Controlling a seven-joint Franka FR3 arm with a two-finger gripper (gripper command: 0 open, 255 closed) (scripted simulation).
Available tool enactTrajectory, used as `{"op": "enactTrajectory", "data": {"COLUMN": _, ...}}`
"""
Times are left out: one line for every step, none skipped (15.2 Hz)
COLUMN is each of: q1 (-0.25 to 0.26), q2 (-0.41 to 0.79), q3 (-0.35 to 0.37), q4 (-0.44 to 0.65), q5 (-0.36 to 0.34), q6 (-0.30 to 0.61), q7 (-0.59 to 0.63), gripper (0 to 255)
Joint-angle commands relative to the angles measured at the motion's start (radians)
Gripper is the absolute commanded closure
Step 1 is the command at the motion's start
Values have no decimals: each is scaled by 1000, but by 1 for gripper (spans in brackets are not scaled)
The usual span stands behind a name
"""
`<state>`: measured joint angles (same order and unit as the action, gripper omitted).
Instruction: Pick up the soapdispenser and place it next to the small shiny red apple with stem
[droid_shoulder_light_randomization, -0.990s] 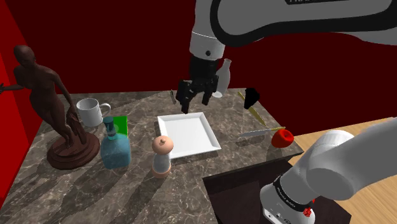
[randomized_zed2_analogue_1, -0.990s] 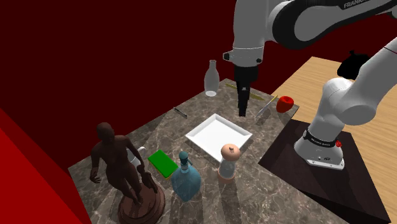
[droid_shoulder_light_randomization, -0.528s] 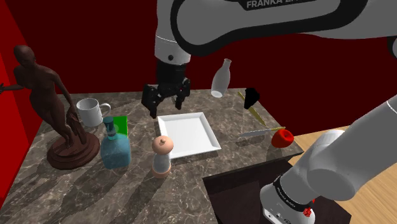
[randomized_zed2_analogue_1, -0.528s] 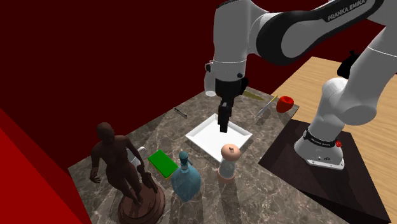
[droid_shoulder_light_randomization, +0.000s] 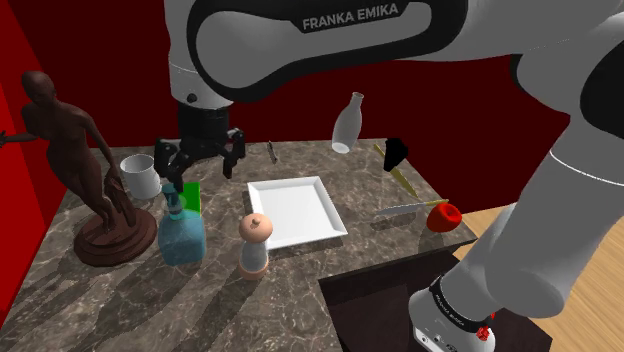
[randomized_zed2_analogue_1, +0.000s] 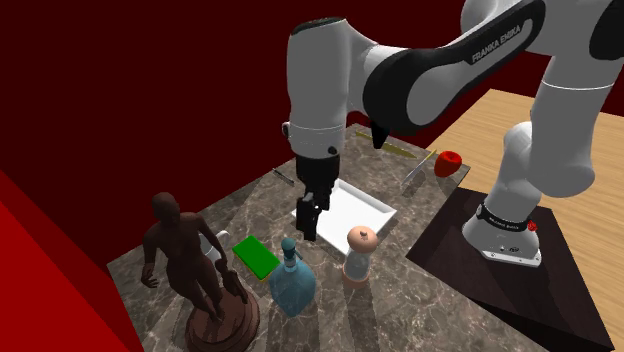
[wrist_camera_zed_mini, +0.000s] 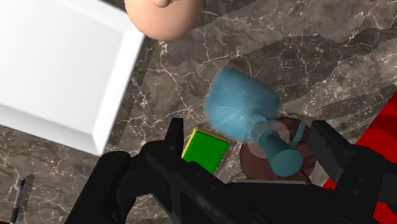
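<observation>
- Step in hand: the approach. The pincer (droid_shoulder_light_randomization: 197, 168) hangs above the soap dispenser (droid_shoulder_light_randomization: 181, 232), fingers spread and touching nothing. In the wrist view the dispenser's pump top lies between the two fingers (wrist_camera_zed_mini: 175, 135), though nearer one than the other.
- Task's thing: the blue dispenser stands upright on the marble surface (droid_shoulder_light_randomization: 200, 300), toward the shoulder view's left. It is just beside a green block (droid_shoulder_light_randomization: 191, 195), with a brown statue (droid_shoulder_light_randomization: 85, 160) on one side and a pepper mill (droid_shoulder_light_randomization: 254, 243) on the other.
- Goal: the red apple (droid_shoulder_light_randomization: 443, 215) sits at the surface's edge on the shoulder view's right. It is well apart from the dispenser, with the white plate (droid_shoulder_light_randomization: 295, 208) between them.
- Next move, as judged: centre over the pump, descend, and close on the neck or body. Then lift clear of the mill and plate and carry the dispenser across to the apple.
- Count: one dispenser, one apple, one plate, one mill, one statue, one green block, one white mug (droid_shoulder_light_randomization: 142, 176), one white bottle (droid_shoulder_light_randomization: 347, 122).
</observation>
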<state>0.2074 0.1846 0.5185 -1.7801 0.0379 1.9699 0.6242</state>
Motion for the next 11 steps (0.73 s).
{"op": "enactTrajectory", "data": {"q1": 32, "q2": 80, "q3": 3, "q4": 82, "q5": -48, "q6": 1, "q7": 48, "gripper": 0}}
{"op": "enactTrajectory", "data": {"q1": 51, "q2": 121, "q3": 2, "q4": 128, "q5": -71, "q6": -3, "q7": 70, "gripper": 0}}
{"op": "enactTrajectory", "data": {"q1": 71, "q2": 162, "q3": -1, "q4": 176, "q5": -94, "q6": -9, "q7": 90, "gripper": 0}}
{"op": "enactTrajectory", "data": {"q1": 77, "q2": 173, "q3": -3, "q4": 189, "q5": -100, "q6": -11, "q7": 95, "gripper": 0}}
{"op": "enactTrajectory", "data": {"q1": 79, "q2": 176, "q3": -4, "q4": 181, "q5": -101, "q6": 1, "q7": 96, "gripper": 0}}
{"op": "enactTrajectory", "data": {"q1": 80, "q2": 180, "q3": -4, "q4": 172, "q5": -103, "q6": 13, "q7": 97, "gripper": 0}}
{"op": "enactTrajectory", "data": {"q1": 81, "q2": 184, "q3": -5, "q4": 164, "q5": -105, "q6": 25, "q7": 99, "gripper": 0}}
{"op": "enactTrajectory", "data": {"q1": 82, "q2": 188, "q3": -6, "q4": 156, "q5": -108, "q6": 37, "q7": 100, "gripper": 0}}
{"op": "enactTrajectory", "data": {"q1": 83, "q2": 193, "q3": -7, "q4": 148, "q5": -110, "q6": 48, "q7": 101, "gripper": 0}}
{"op": "enactTrajectory", "data": {"q1": 85, "q2": 197, "q3": -8, "q4": 141, "q5": -112, "q6": 60, "q7": 103, "gripper": 0}}
{"op": "enactTrajectory", "data": {"q1": 87, "q2": 205, "q3": -9, "q4": 130, "q5": -116, "q6": 78, "q7": 105, "gripper": 0}}
